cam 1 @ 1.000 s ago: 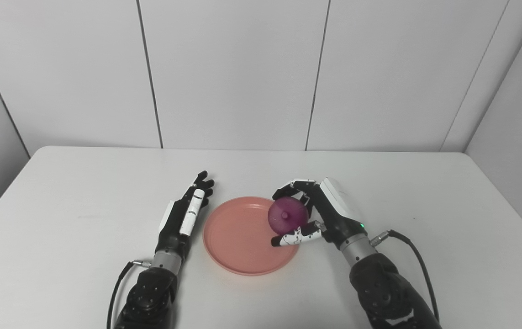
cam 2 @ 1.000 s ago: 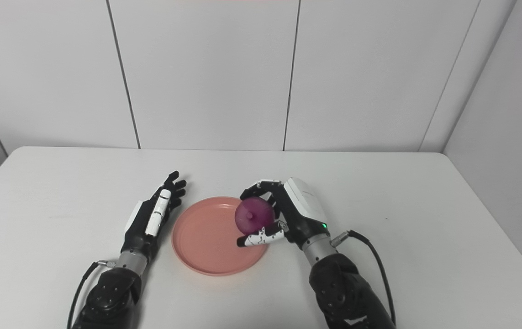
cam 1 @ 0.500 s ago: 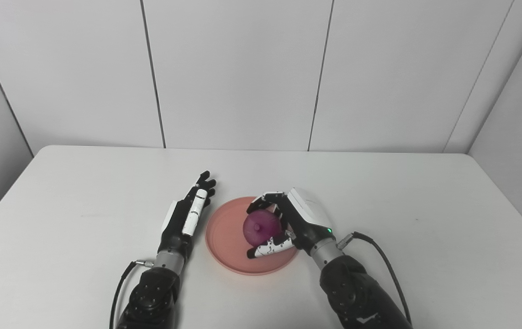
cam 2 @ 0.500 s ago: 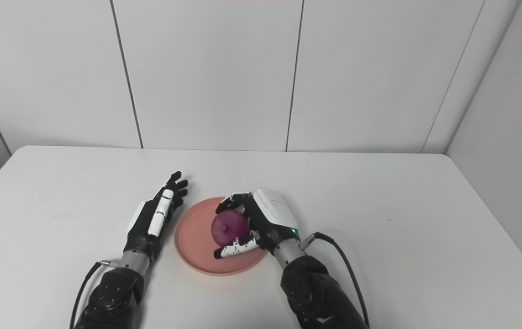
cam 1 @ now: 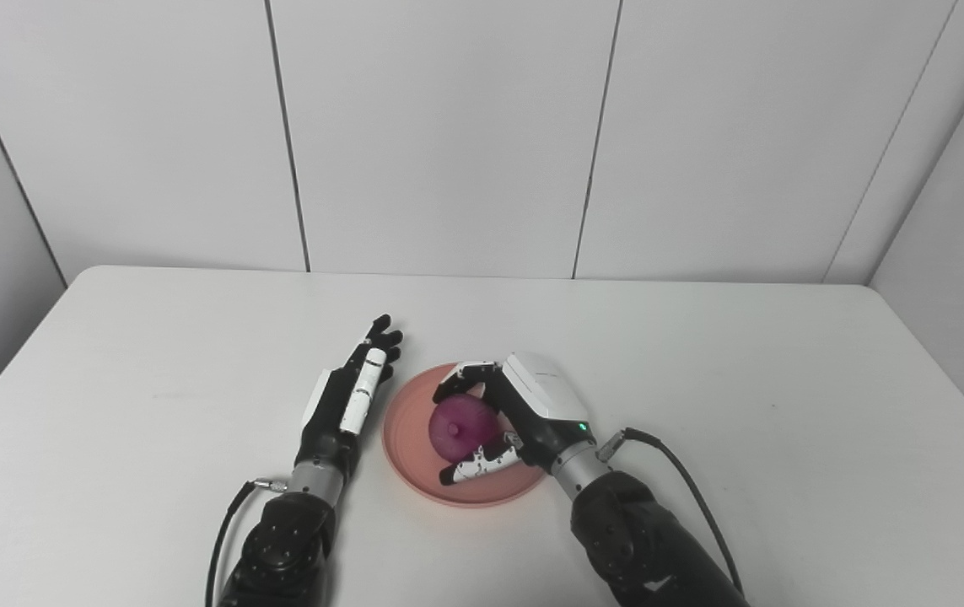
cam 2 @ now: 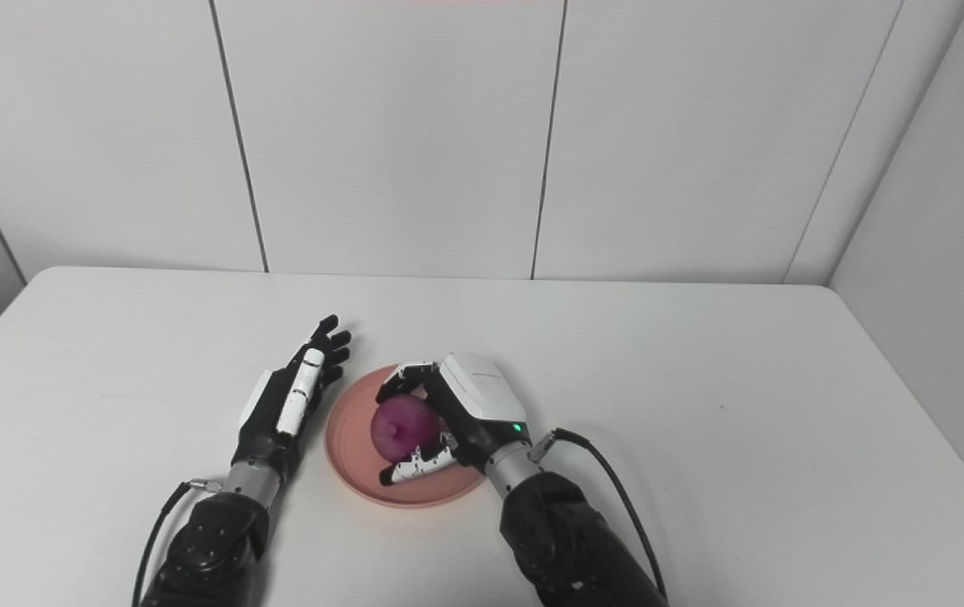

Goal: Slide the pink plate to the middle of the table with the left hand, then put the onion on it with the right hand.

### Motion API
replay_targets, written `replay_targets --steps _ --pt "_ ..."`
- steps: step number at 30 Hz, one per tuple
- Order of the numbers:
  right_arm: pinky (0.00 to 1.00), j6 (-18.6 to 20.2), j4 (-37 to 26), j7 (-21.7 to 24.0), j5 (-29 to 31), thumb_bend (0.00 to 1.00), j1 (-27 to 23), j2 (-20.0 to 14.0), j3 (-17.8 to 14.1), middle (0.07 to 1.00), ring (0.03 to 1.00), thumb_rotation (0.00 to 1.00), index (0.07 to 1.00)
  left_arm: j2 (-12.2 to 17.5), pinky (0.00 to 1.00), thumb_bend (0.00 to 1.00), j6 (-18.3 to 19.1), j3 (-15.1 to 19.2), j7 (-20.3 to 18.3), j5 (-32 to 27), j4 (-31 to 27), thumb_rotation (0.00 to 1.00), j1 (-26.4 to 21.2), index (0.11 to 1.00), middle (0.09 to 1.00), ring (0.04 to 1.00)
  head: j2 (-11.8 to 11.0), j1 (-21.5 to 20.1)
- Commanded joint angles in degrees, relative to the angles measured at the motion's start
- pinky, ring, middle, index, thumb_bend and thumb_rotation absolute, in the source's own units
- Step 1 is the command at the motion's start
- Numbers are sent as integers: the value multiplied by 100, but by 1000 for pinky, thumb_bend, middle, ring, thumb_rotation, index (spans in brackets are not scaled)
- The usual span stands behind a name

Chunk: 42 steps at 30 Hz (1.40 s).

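- The white table point(cam 1: 701, 379) fills the lower half of both views, with pale panelled walls point(cam 1: 448, 126) rising behind it and at the right side.
- Both dark arms come in from the bottom edge; a black cable point(cam 1: 684, 472) loops from the right wrist over the tabletop, and a thinner cable point(cam 1: 224, 523) curves out beside the left forearm.
- The pink plate point(cam 1: 410, 447) lies flat near the middle of the table, a little toward the near edge, between the two hands.
- The right hand point(cam 1: 524, 413) sits over the plate, its white back plate facing up and to the right, and covers the plate's right part.
- Its fingers point(cam 1: 460, 375) curl over the top of the onion and the thumb point(cam 1: 482, 462) presses in from below, so the hand grips it.
- The left hand point(cam 1: 347, 400) lies just beside the plate's left rim, fingers straight and stretched out toward the wall, holding nothing; whether it touches the rim cannot be told.
- The purple onion point(cam 1: 458, 426) is inside the right hand's grasp above the plate's centre; whether it rests on the plate surface cannot be told, since the hand hides its underside.
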Motion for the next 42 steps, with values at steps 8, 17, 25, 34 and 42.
replay_targets --steps 8,17,25,34,42 --pt "731 -217 -211 -60 -265 641 -165 -164 74 750 741 103 764 -93 931 561 93 -56 -120 -145 -58 1000 -10 924 925 924 -11 -13" --pt "871 -215 -514 32 -7 715 32 -182 -156 913 898 649 934 -100 932 568 89 -52 -108 -146 -42 1000 6 920 917 924 -18 -25" --pt "961 -488 -643 179 621 782 182 -316 -401 986 975 930 998 -89 941 565 130 -76 -132 -146 -119 1000 36 925 921 923 -15 -9" --pt "832 -569 -938 102 910 789 416 -364 -713 974 925 991 988 -83 940 571 126 -61 -123 -151 -122 1000 56 918 912 911 -12 -6" --pt "875 -527 -845 391 1698 715 496 -335 -1107 983 945 950 984 -43 949 572 208 -69 -159 -166 -253 1000 132 913 911 915 -17 8"
